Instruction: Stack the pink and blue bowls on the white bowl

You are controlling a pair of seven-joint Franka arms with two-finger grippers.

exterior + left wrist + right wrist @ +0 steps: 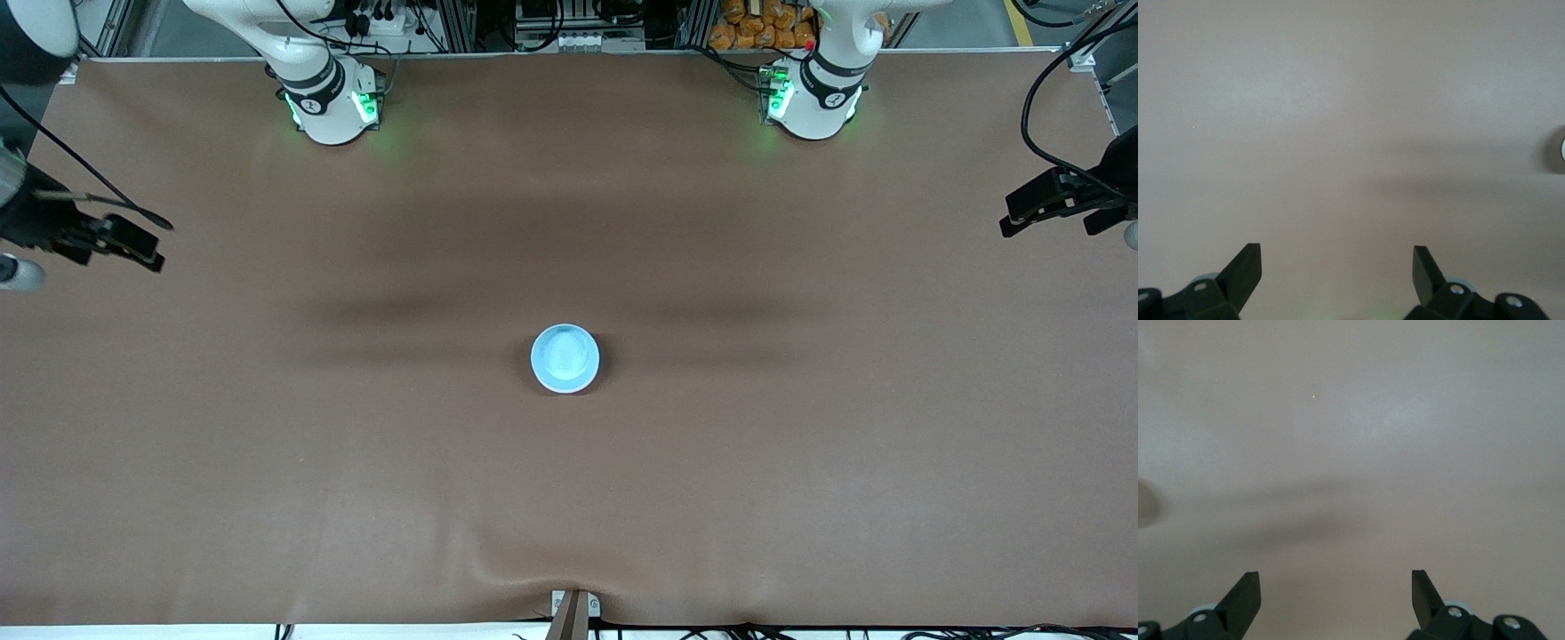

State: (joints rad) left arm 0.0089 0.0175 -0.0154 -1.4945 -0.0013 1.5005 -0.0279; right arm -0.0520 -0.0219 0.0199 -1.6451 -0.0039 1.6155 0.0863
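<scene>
A light sky-blue bowl [565,358] stands upright in the middle of the table. No pink bowl and no white bowl shows; I cannot tell whether anything sits under the blue one. My left gripper [1022,213] hangs open and empty over the left arm's end of the table, well apart from the bowl. My right gripper [163,244] hangs open and empty over the right arm's end. The left wrist view shows open fingers [1245,267] over bare cloth, with a sliver of a bowl [1562,149] at its edge. The right wrist view shows open fingers [1245,590] over bare cloth.
A brown cloth [356,444] covers the table, with a ripple at its edge nearest the front camera. The arms' bases [333,102] stand along the table's edge farthest from that camera. A small clamp [573,609] sits at the nearest edge.
</scene>
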